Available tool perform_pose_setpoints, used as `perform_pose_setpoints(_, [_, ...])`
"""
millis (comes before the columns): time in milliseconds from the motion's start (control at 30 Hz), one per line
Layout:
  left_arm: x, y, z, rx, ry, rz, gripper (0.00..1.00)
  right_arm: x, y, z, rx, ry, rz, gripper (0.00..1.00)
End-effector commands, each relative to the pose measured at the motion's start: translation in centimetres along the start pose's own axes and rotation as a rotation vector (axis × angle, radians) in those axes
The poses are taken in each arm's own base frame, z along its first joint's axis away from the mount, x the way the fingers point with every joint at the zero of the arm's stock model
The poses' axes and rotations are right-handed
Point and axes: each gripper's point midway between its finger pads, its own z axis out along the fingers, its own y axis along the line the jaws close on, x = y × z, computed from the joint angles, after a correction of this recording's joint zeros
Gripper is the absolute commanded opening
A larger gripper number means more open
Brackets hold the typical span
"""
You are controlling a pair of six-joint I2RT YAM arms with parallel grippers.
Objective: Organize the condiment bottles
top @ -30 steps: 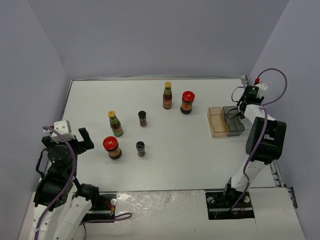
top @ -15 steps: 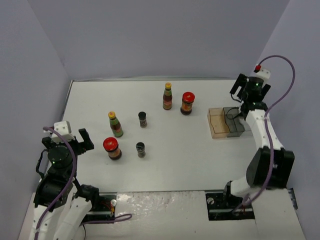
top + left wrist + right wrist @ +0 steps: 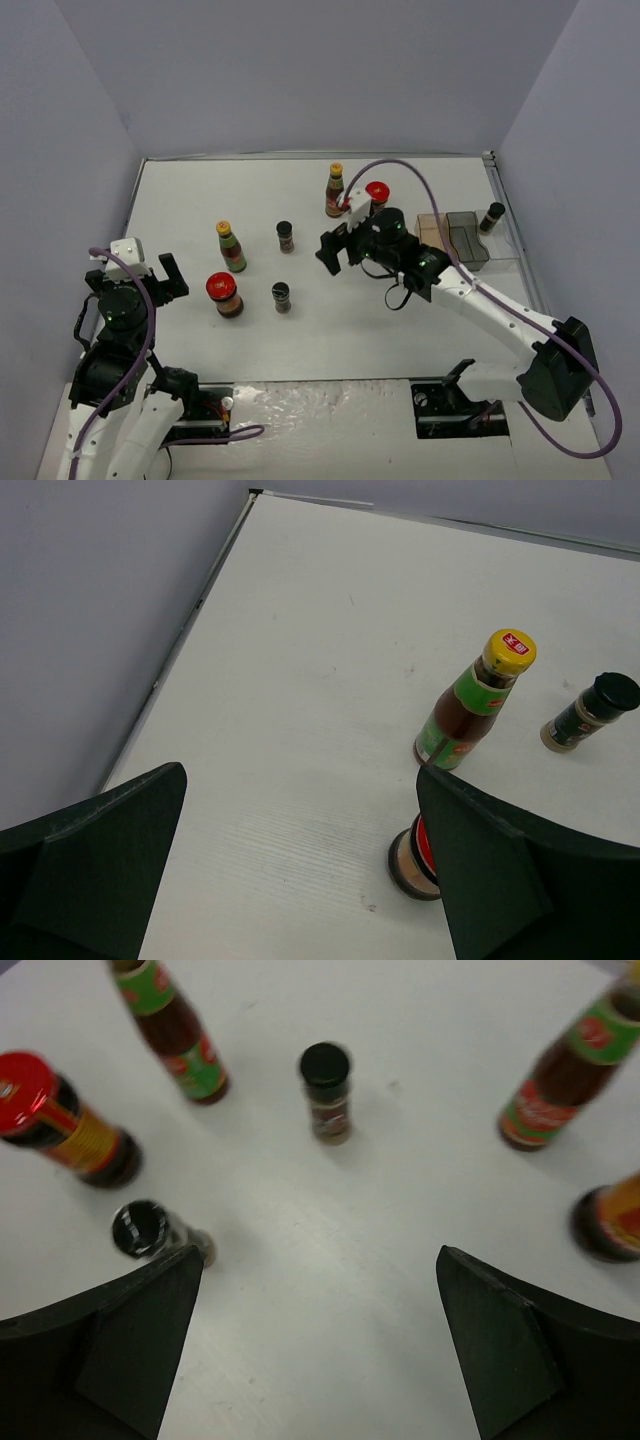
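In the left wrist view, a dark claw finger (image 3: 510, 880) is hiding most of a squat red-lidded jar (image 3: 408, 860). In the right wrist view, the upper edge is cutting off the top of a tall slim dark bottle (image 3: 172, 1035), and blur is smearing the whole view.

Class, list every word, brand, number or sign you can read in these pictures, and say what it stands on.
No text reads clearly.
Yellow cap of the tall bottle: red square mark, signs too small to read.
Its green label: print too small.
Other tall bottle, red and green label: blurred.
Red-lidded jar, yellow label: blurred.
Shaker label: blurred.
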Motion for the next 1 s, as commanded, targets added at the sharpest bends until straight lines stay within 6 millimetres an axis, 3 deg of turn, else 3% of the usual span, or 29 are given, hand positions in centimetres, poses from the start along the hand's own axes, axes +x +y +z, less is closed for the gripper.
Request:
perform_pose_setpoints(0, [-2.0, -0.1, 0.5, -0.013, -0.054, -0.006, 0.97, 0.4, 5.9, 1.7, -0.173, -0.033, -0.112, 1.0])
perform_pose_setpoints(67, [-1.9, -0.2, 0.6, -0.011, -0.045, -0.003, 0.97, 1.1, 7.8, 2.5, -0.212, -0.023, -0.13, 0.99])
perform_pose_setpoints(300, [-1.7, -0.2, 0.6, -0.013, -0.039, -0.004, 0.97, 3.7, 11.8, 5.8, -0.278, 0.028, -0.198, 0.97])
perform_pose_setpoints(433, [-1.7, -0.1, 0.6, -0.014, -0.037, -0.005, 0.97, 4.9, 13.0, 7.7, -0.284, 0.06, -0.22, 0.95])
perform_pose_setpoints(767, [-1.6, -0.2, 0.7, -0.012, -0.033, -0.006, 0.97, 6.6, 14.7, 10.0, -0.285, 0.096, -0.242, 0.84])
perform_pose_setpoints(900, [-1.7, -0.2, 0.6, -0.011, -0.036, -0.007, 0.97, 7.2, 14.5, 10.0, -0.276, 0.113, -0.24, 0.74])
perform_pose_setpoints(967, [-1.6, -0.2, 0.7, -0.01, -0.035, -0.007, 0.97, 7.2, 14.4, 9.7, -0.273, 0.117, -0.233, 0.5])
